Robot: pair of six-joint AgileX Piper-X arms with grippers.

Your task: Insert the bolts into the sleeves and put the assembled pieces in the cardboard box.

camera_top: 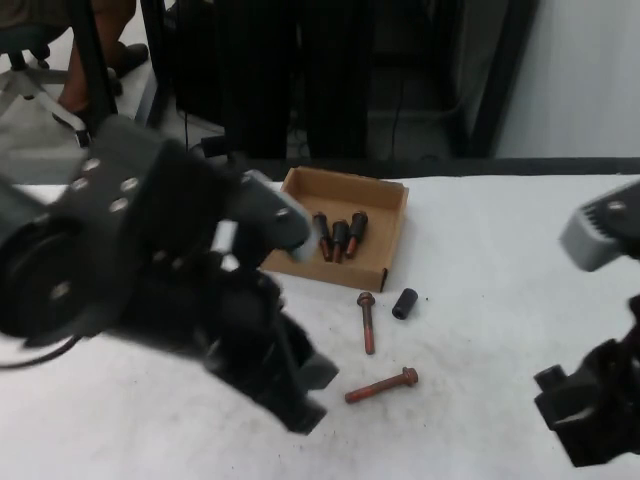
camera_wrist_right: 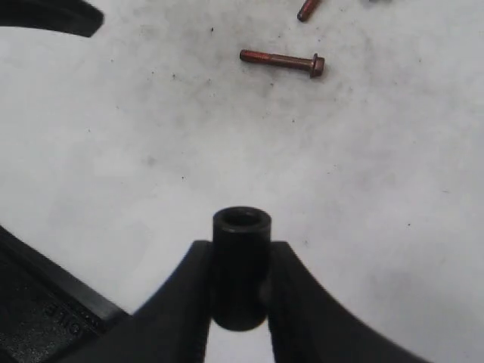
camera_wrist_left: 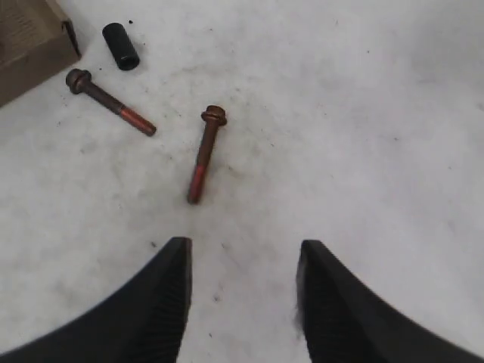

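Left gripper [camera_wrist_left: 243,302]: jaws are spread wide and nothing is held between them. It is hung over bare bench, with the loose parts just ahead of it. In the high view it is carried on the large dark left arm [camera_top: 150,270], which is seen left of centre.

Right gripper [camera_wrist_right: 240,265]: it is closed on a short black cylindrical metal sleeve [camera_wrist_right: 242,227]. The sleeve is gripped by its lower half, and the open bore end is left sticking out past the fingertips. This sleeve is held clear of the bench. The right arm [camera_top: 590,400] is seen at the near right edge.

A scuffed white bench top [camera_top: 480,250] is used as the work surface.

A shallow brown cardboard box [camera_top: 392,235] is set at far centre. Three assembled pieces [camera_top: 340,238], each a rusty bolt in a black sleeve, are laid side by side inside it, toward its right half.

The first long rust-brown flanged bolt [camera_top: 367,322] is laid on the bench just near of the box, head toward the box, shank pointed to the near side.

A second black sleeve [camera_top: 404,303] is laid on its side just right of that bolt's head, not touching it.

The second rust-brown bolt [camera_top: 382,385] is laid crosswise, nearer still, head to the right, apart from the first. In the left wrist view it is the part closest to the open fingers [camera_wrist_left: 162,302]
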